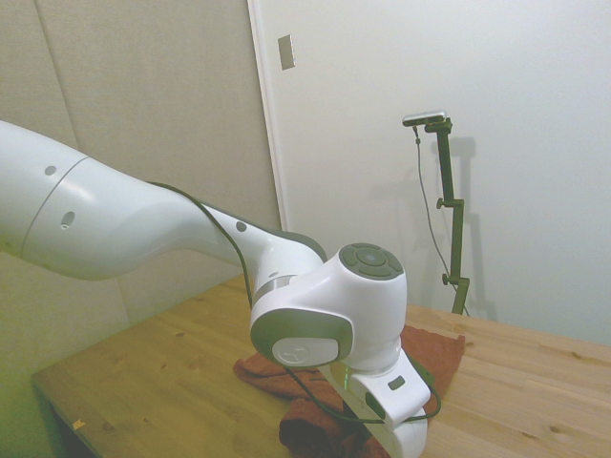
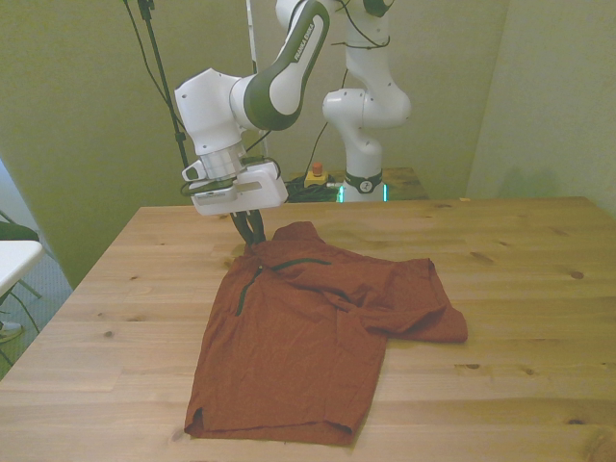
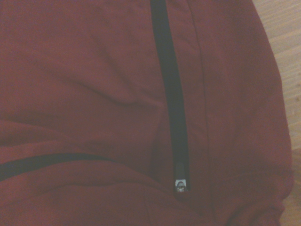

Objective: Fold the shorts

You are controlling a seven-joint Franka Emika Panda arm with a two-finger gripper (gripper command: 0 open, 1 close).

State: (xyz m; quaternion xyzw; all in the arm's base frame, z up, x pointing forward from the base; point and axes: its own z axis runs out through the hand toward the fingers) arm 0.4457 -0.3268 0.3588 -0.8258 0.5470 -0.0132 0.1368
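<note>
Step in hand: folding pass across the shorts (image 2: 308,337); one side appears already laid over the other, with the doubled cloth trailing away from the tool (image 2: 252,234) toward the front view's right.
Tool: low over the waist end of the garment, fingertips at or touching the cloth. Front view shows the two dark fingers drawn close together, seemingly pinching a bit of waist fabric; contact itself is too small to confirm. Side view: fingers hidden behind the wrist housing.
Shorts: spread on the surface (image 2: 539,289), mostly below and in front of the tool, hem end farthest from it.
Wrist view: cloth fills the picture; a dark stripe (image 3: 171,108) runs along a seam and ends at a small metal zip pull (image 3: 180,183). Bare wood shows at one edge.
Fold quality: judged rough, layers not square, ridge near the middle.
Next move calls for: letting go cleanly if the carried edge is settled, rising straight to avoid dragging the top layer, then a grasp for the lengthwise fold.
</note>
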